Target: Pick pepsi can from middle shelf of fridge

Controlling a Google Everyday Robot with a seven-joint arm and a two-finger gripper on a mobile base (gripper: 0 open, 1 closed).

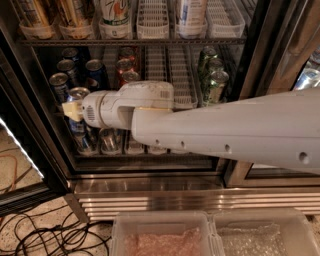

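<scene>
The fridge stands open in front of me. Its middle shelf holds blue pepsi cans on the left, orange-red cans in the centre and green cans on the right. The front pepsi cans have silver tops, and one more pepsi can is held in the gripper. My white arm reaches in from the right across the shelf front. The gripper is at the shelf's left end, closed around that can and hiding its middle part.
Tall bottles and empty white lanes fill the level above. Clear water bottles stand on the level below. The glass door hangs open at the left. Cables lie on the floor. Two clear plastic bins sit below.
</scene>
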